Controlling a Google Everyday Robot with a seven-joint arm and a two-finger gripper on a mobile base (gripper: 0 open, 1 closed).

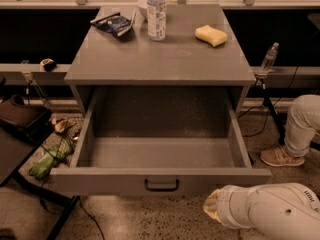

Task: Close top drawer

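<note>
The top drawer (100,181) of the grey cabinet is pulled far out and its inside is empty. Its small black bar handle (161,185) sits at the centre of the front panel. My white arm comes in from the bottom right. My gripper (211,206) shows as a yellowish tip just below the drawer's front panel, right of the handle. The lower drawers are hidden under the open one.
On the cabinet top (165,59) stand a water bottle (156,11), a yellow sponge (211,35) and a snack bag (112,23). A person's leg and shoe (300,129) are at the right. A dark stand (20,124) and green packaging (50,156) are at the left.
</note>
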